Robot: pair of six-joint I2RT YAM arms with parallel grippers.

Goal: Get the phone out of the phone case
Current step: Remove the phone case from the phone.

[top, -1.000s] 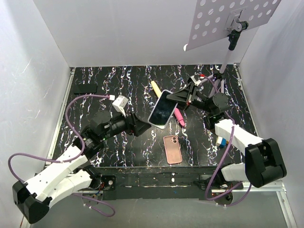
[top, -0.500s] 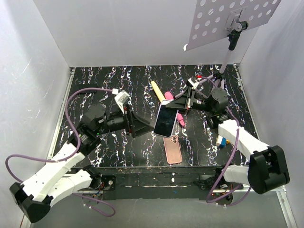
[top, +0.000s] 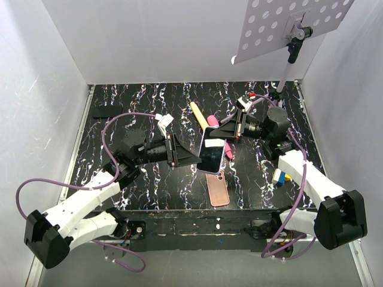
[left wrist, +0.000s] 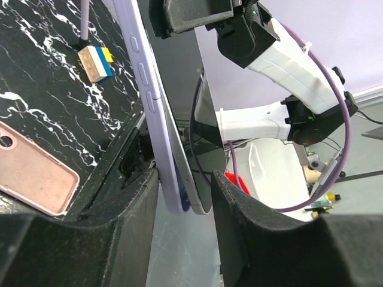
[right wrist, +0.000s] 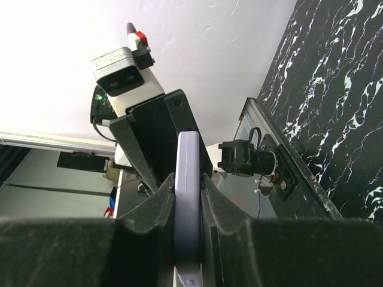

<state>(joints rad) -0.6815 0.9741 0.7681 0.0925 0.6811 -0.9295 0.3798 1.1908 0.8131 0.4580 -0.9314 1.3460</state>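
My right gripper (top: 216, 133) is shut on the upper end of the phone (top: 212, 154) and holds it tilted in the air above the table's middle. In the right wrist view its pale lavender edge (right wrist: 188, 197) is pinched between my fingers. My left gripper (top: 194, 160) is open, its fingers either side of the phone's lower end (left wrist: 179, 191). There a lavender layer and a grey-edged, dark glossy layer stand slightly parted. The salmon-pink phone case (top: 218, 190) lies flat and empty on the table just below; it also shows in the left wrist view (left wrist: 33, 179).
A pink marker (top: 226, 149) and a yellow one (top: 197, 112) lie behind the phone. A blue-and-yellow block (top: 279, 176) sits at the right, a flat black object (top: 108, 111) at the far left. A perforated plate on a stand (top: 287, 24) hangs over the back right.
My left gripper has reached right until its open fingers straddle the phone's lower end. My right gripper has brought the phone lower and nearer, more upright.
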